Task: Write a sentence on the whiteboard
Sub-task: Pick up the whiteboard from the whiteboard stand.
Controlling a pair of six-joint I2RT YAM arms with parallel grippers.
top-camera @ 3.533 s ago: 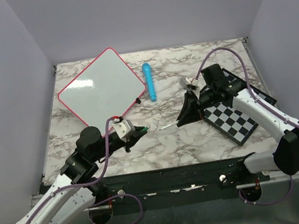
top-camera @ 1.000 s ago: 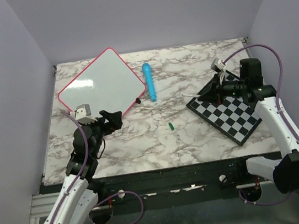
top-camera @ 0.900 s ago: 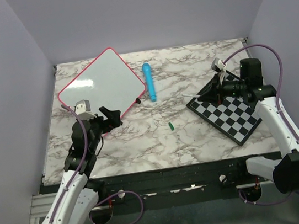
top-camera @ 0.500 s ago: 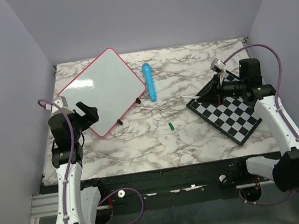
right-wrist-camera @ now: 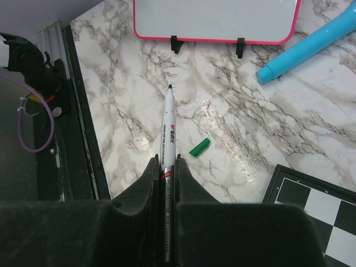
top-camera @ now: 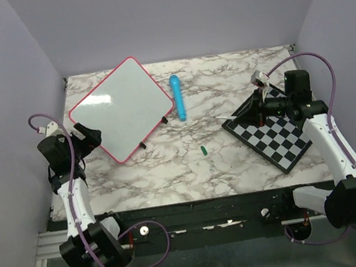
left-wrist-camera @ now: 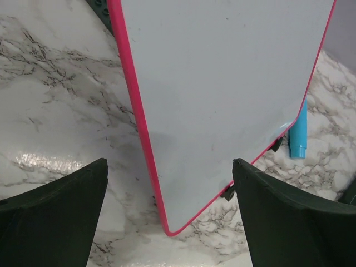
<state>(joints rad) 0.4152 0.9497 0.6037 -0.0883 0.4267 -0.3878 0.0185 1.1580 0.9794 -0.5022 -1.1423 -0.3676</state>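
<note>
The whiteboard (top-camera: pixel 121 105), white with a pink-red rim, lies at the back left of the marble table. Its surface is blank and no sentence shows on it. My left gripper (top-camera: pixel 91 136) is open at the board's near-left edge. In the left wrist view the whiteboard (left-wrist-camera: pixel 222 89) has its near corner between the spread jaws of that gripper (left-wrist-camera: pixel 169 183), which touch nothing. My right gripper (top-camera: pixel 256 110) hovers over the chessboard's left corner, shut on an uncapped green-tipped marker (right-wrist-camera: pixel 168 119). The marker points out past that gripper (right-wrist-camera: pixel 167 161) toward the whiteboard (right-wrist-camera: pixel 214 16).
The marker's green cap (top-camera: pixel 203 150) lies loose mid-table, also visible under the right wrist as a cap (right-wrist-camera: pixel 200 147). A blue cylinder (top-camera: pixel 177 97) lies right of the board. The black-and-white chessboard (top-camera: pixel 278 139) lies at the right. Two small black clips stick out from the board's near-right edge.
The left arm has swung left and back, so its open gripper now faces the board's near-left edge. The green cap lies where it dropped. The right arm has moved right with the marker.
</note>
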